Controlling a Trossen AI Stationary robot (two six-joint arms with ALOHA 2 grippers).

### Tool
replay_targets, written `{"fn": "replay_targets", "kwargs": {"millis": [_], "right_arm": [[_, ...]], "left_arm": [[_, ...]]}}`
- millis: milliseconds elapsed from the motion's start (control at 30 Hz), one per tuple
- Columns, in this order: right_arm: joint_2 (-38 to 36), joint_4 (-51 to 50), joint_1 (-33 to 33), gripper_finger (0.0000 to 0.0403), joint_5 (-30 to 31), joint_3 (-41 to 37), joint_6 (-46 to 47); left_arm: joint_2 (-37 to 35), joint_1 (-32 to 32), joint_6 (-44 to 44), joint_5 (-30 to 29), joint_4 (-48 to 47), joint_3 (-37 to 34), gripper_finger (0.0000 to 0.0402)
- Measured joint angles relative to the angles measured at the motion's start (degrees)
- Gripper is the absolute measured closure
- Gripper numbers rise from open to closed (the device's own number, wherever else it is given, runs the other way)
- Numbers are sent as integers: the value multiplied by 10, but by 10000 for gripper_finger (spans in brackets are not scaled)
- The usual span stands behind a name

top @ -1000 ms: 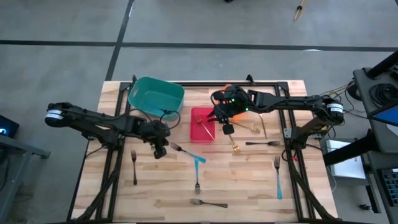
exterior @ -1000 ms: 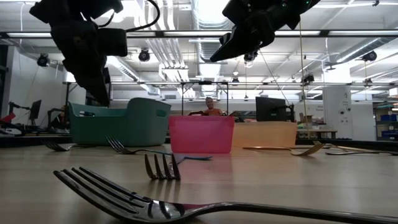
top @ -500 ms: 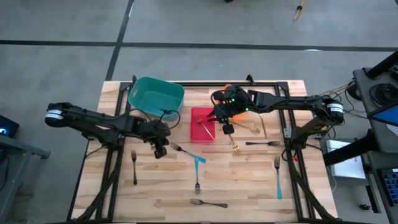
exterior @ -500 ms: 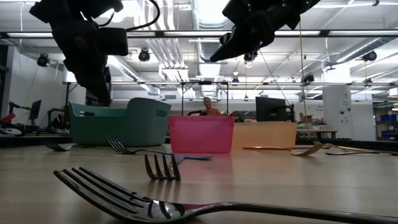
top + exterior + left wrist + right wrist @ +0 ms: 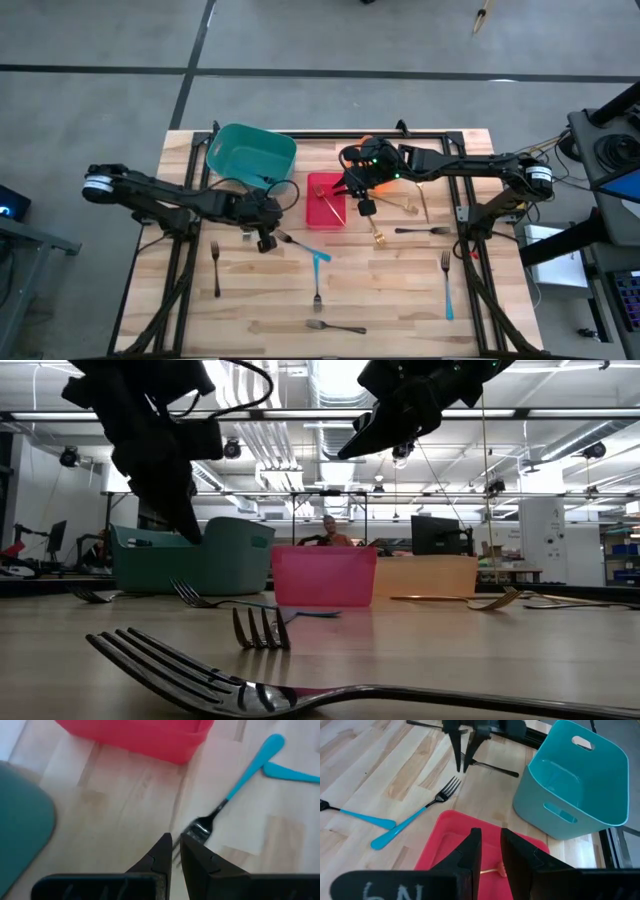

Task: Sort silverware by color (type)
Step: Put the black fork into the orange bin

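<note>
Hovering just beside the red plastic bin [image 5: 326, 200], the left gripper [image 5: 266, 243] is closed and empty above the blue-handled fork [image 5: 298, 244]; the right gripper [image 5: 366, 207], fingers narrowly parted and empty, hangs over the bin's far edge, bare wooden table [image 5: 400, 300] in front.

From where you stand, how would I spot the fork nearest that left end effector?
Find the red bin mid-table. Just left of its front corner hovers the left end effector, fingers shut. The blue-handled fork lies slanted right beside it, dark tines towards the end effector; its handle tip meets a second blue fork lying straight.
</note>
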Motion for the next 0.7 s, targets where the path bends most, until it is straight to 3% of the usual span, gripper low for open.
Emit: {"fn": "replay_targets", "kwargs": {"millis": [367, 700], "right_arm": [[0, 4, 0, 339, 0, -1, 0], [0, 4, 0, 339, 0, -1, 0]], "left_arm": [[66, 5, 30, -122, 16, 0, 381], [66, 50, 63, -164, 56, 0, 381]]}}
